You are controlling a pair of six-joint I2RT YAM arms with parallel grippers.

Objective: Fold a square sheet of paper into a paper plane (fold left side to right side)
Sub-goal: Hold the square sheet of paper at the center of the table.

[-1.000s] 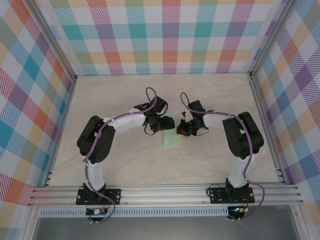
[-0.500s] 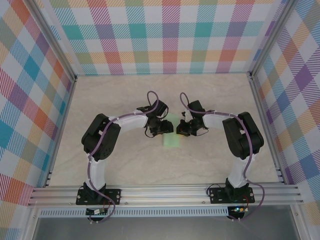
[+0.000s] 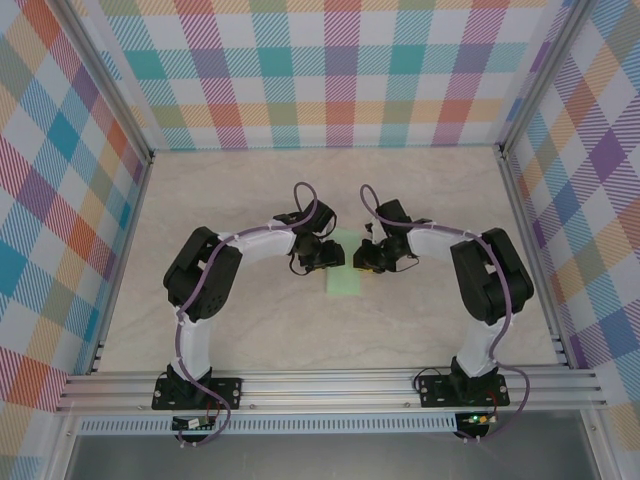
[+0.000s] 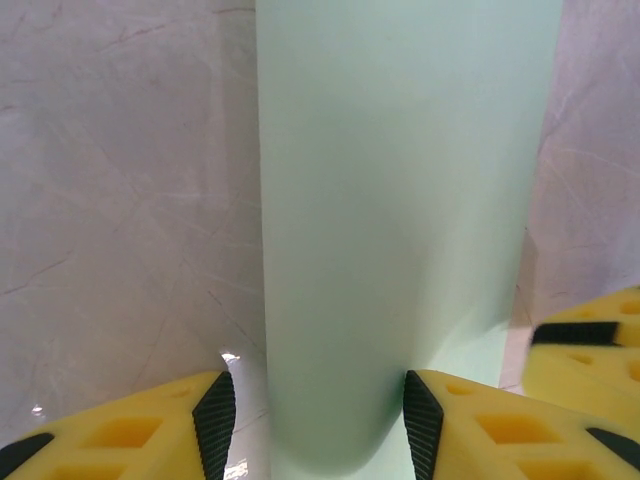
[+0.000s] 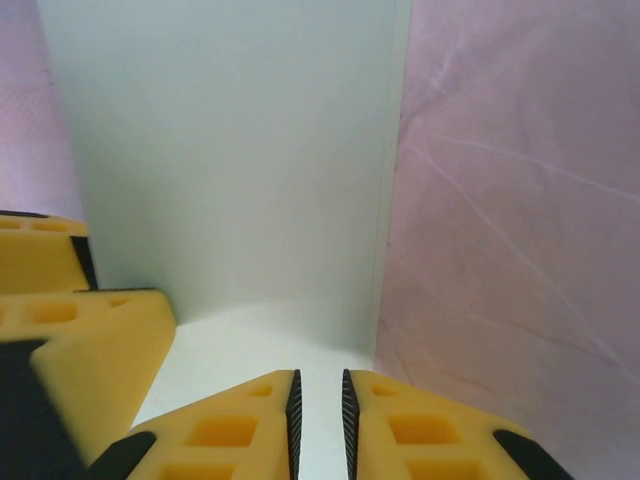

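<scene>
Thin pale-green paper sheet (image 3: 345,283), folded over. Left gripper (image 4: 318,405) fingers released, straddling its rounded fold; right gripper (image 5: 321,400) fingers barely parted, empty.

square sheet of paper (image 4: 390,200): thin paper, smooth, matt.
bench (image 4: 120,200): stone-look top, slightly glossy.
fingers (image 5: 440,430): yellow moulded plastic, black matt pads.
frame rail (image 3: 330,385): brushed metal.

Each arm (image 3: 250,241) has white links, black joints, a purple cable (image 3: 300,186) and yellow, black-padded gripper fingers (image 4: 120,430).
</scene>
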